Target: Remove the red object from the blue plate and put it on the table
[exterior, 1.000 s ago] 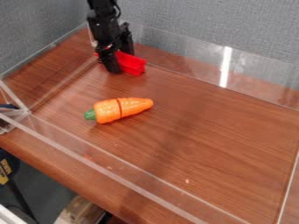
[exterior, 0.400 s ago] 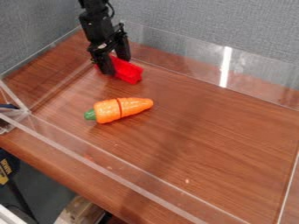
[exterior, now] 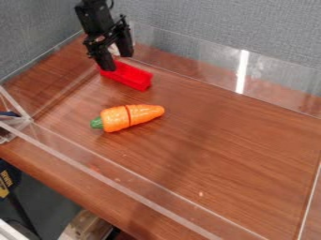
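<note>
The red object [exterior: 130, 77], a small bright red oblong block, lies flat on the reddish-brown table [exterior: 213, 141] near the back left. My black gripper [exterior: 111, 58] hangs just above and behind the block's left end. Its jaws stand apart and hold nothing. One fingertip is very near the block's left end; I cannot tell whether it touches. No blue plate is in view.
An orange toy carrot [exterior: 129, 116] with a green tip lies in front of the red block. Low clear acrylic walls [exterior: 238, 66] border the tabletop on all sides. A grey wall stands behind.
The gripper moved left and up and let go of the red block. The block now lies flat on the table instead of being held between the fingers.
</note>
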Motion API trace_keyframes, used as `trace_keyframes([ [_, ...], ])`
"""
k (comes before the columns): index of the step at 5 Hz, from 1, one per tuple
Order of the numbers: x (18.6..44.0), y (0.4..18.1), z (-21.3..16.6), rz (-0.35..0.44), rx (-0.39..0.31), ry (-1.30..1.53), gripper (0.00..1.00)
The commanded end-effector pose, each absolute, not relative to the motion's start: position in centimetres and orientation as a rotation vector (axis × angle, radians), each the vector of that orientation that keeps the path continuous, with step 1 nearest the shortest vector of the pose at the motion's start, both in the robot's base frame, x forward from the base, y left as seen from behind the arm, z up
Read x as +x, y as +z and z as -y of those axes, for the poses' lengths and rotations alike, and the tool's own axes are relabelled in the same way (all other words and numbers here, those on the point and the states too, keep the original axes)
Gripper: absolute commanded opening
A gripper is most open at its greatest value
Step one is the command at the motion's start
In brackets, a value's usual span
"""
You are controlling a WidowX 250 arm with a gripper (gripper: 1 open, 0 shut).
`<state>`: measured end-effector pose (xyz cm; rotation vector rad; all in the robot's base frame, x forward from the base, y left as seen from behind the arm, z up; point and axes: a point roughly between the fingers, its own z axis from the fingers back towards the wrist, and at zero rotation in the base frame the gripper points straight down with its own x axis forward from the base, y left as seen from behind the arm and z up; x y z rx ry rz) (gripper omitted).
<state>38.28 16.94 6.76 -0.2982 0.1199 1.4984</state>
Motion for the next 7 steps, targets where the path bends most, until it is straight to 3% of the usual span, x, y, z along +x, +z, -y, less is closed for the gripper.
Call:
trace_keyframes([
  [1,38.1,9.4,-18.3,0.000,-0.319,1.455,0.00],
  [5,38.7,6.5,-17.2,0.021,-0.294,1.403,0.00],
  [7,39.5,6.9,-17.0,0.028,-0.283,1.364,0.00],
])
